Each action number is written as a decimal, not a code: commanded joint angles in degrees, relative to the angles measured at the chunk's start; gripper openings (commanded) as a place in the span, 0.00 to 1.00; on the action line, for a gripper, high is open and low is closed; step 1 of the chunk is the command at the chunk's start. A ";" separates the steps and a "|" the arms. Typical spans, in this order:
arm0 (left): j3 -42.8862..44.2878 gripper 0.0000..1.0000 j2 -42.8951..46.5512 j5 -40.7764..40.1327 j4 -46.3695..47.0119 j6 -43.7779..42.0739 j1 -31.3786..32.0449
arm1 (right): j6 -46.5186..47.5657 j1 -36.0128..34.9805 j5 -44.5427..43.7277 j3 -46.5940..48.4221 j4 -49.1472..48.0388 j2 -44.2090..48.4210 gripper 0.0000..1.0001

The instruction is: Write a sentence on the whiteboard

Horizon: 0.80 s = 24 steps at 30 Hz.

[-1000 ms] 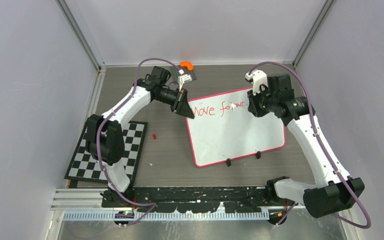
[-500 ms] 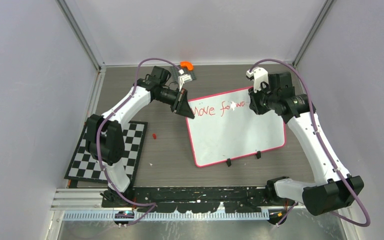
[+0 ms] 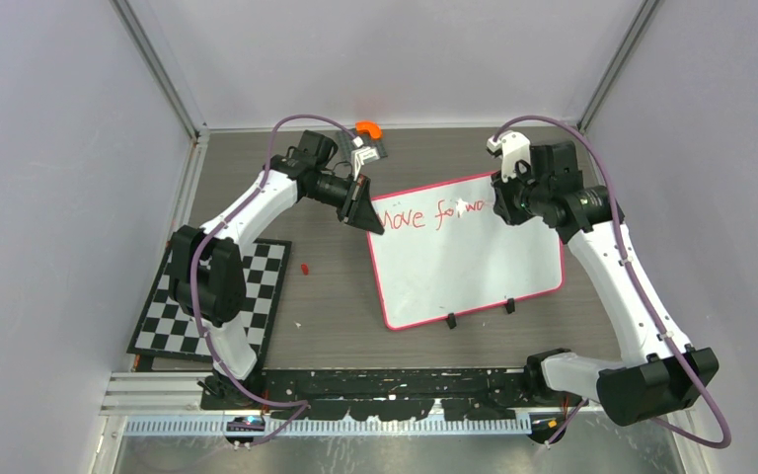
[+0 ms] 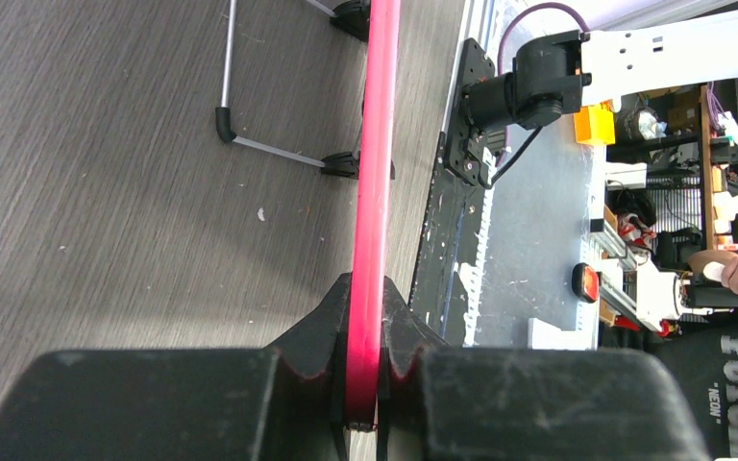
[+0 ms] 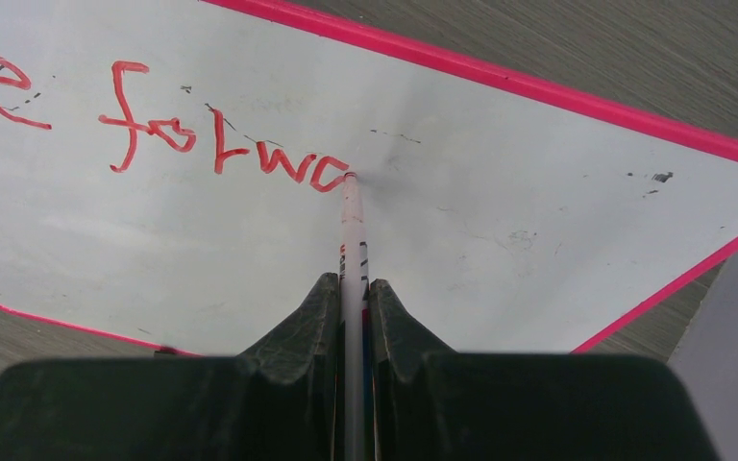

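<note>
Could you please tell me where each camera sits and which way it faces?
Top external: above, behind the bases, looking down at both arms and the flat white pink-rimmed whiteboard.
Left wrist: behind the left gripper, shut on the board's rim, facing the bases.
Right wrist: behind the right gripper, shut on a white marker, facing the red sentence.
All three share the whiteboard.

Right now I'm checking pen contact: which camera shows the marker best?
The right wrist view: the marker runs from the right gripper to its tip on the whiteboard. The top view shows it too small to judge; the left wrist view shows none of it.
</note>
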State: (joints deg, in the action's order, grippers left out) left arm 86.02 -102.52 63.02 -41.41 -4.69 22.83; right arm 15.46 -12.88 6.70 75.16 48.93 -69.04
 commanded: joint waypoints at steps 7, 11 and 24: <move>1.33 0.00 -0.43 -2.01 0.33 0.37 0.73 | -0.30 0.44 -1.29 2.11 -2.70 0.59 0.00; 1.52 0.00 -0.38 -1.92 0.33 0.39 0.73 | -0.52 0.45 -0.36 2.19 -2.34 0.21 0.00; 1.59 0.00 -0.44 -1.95 0.12 0.28 0.82 | -0.18 0.45 0.87 -1.40 -0.40 2.31 0.00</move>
State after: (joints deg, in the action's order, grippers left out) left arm 86.02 -102.52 63.02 -41.43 -4.71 22.85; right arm 15.16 -12.62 7.33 73.71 49.10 -68.20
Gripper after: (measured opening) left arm 0.091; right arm 0.184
